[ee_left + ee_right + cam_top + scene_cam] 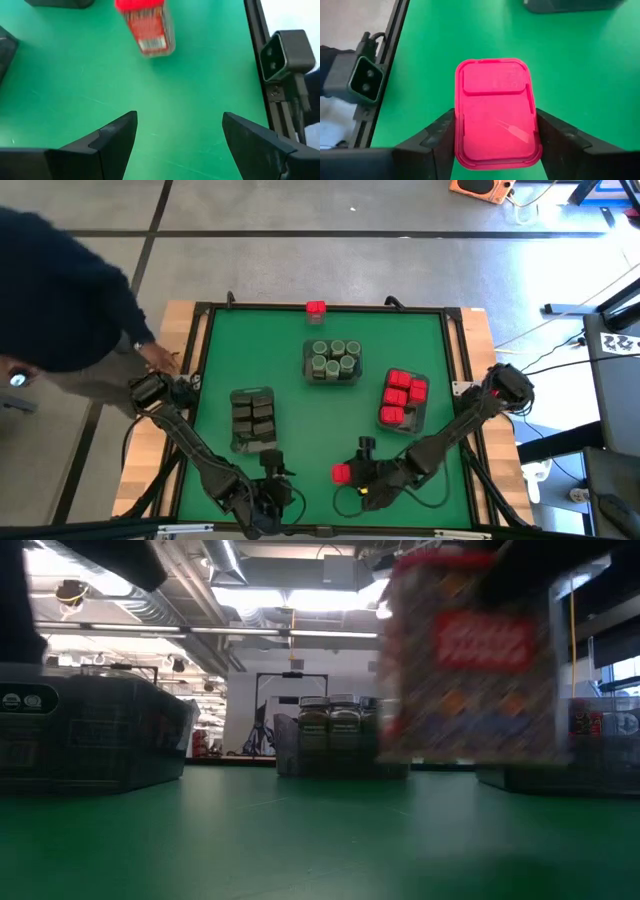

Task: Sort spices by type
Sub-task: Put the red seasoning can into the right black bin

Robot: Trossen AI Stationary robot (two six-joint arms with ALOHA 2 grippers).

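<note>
- Spices: one bright red rectangular plastic box (496, 112) is held above the green tabletop (290, 350), near its front edge.
- Right tool (495, 135) squeezes its sides, likely to carry it to the tray of red boxes (403, 400).
- Left tool (180, 135) waits nearby, fingers apart, holding nothing.

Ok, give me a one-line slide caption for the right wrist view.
Right pincer closed on a red spice box, seen lid-on from above the green table.

Bright ceiling lights (300, 600), blurred red box (470, 660)
</note>
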